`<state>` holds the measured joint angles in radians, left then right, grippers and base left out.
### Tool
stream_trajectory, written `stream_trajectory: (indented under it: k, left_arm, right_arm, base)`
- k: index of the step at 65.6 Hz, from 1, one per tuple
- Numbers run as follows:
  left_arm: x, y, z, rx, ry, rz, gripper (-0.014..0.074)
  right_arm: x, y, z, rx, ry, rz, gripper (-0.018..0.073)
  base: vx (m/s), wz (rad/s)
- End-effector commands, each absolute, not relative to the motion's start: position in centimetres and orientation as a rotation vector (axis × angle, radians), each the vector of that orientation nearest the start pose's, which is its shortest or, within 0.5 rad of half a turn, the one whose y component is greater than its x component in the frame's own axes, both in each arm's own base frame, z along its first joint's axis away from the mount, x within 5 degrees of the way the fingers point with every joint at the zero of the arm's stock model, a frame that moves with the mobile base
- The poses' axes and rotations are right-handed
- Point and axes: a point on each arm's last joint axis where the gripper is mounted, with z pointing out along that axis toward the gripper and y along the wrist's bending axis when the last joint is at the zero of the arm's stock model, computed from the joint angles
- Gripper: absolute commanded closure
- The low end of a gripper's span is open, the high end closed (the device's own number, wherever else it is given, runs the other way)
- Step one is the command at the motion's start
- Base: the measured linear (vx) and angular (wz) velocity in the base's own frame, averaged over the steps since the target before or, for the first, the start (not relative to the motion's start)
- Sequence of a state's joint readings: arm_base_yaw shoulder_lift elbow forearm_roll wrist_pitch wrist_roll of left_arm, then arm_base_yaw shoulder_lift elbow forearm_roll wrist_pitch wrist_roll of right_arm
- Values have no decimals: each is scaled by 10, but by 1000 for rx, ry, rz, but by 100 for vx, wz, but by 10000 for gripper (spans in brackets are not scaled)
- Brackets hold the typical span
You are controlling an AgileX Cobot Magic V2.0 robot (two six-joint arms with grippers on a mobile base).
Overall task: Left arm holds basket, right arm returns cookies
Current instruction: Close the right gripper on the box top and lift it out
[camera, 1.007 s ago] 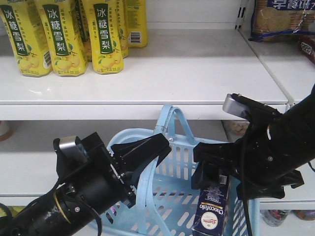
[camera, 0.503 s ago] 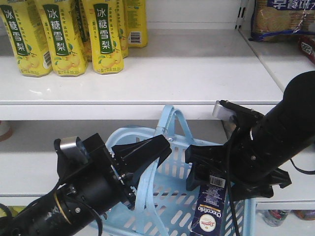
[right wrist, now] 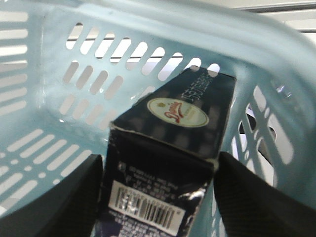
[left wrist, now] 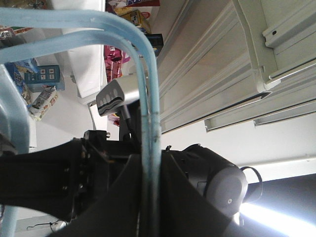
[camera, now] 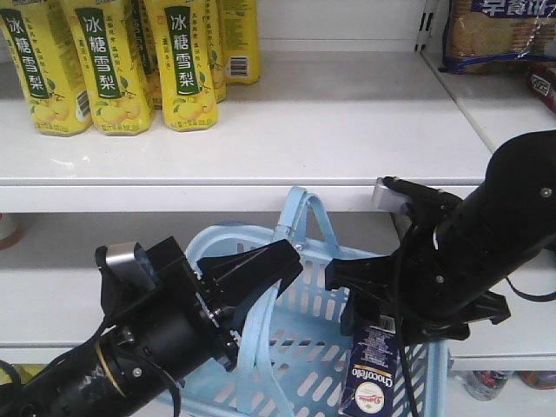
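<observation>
Light blue slotted basket [camera: 304, 300], its hoop handles pinched in the left gripper [camera: 282, 261]. The navy cookies [camera: 373, 373] stand nearly upright inside, by its right wall, clamped by the right gripper [camera: 373, 308].

Yellow bottles: three in the front row [camera: 35, 69] [camera: 106, 65] [camera: 187, 61] and a fourth [camera: 241, 39] behind them. Slivers between them belong to more, but their number cannot be told.

In the bay facing the camera there are two shelves, an upper [camera: 347, 130] and a lower [camera: 43, 295].

One basket [camera: 304, 300] has two handles [camera: 295, 198] [camera: 259, 347]. One carton [camera: 373, 373] is there, and the right wrist view shows a single barcode [right wrist: 148, 210] and a single oval logo [right wrist: 177, 111] on it.

There are two black arms, the left arm [camera: 130, 347] and the right arm [camera: 495, 234], each with one silver knob [camera: 126, 257] [camera: 391, 194].

One biscuit pack [camera: 499, 30] lies at top right, and one red pack [camera: 546, 87] is cut off by the edge.
</observation>
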<state>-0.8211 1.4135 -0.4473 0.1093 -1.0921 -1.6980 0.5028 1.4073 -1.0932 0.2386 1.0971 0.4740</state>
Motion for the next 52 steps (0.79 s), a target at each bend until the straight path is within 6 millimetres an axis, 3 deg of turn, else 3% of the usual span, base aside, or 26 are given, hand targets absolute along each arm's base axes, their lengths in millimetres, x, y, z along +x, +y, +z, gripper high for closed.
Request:
stream_trajectory:
  k: [1,20,29,52]
  left_arm:
    - [184,-180,275,-711,1308,-2092,599]
    - [184,-180,275,-711,1308,-2092,599]
    - [184,-180,275,-711,1308,-2092,599]
    - [184,-180,275,-711,1308,-2092,599]
  right_arm:
    - [220,152,298,18,2934,505,155]
    - [221,153,292,-17,2956,424,160]
    - [222,151,291,-31,2950,388,204]
    - [226,151,292,-40,2907,379,518]
  base:
    - [0,0]
    - [0,0]
    - [0,0]
    - [0,0]
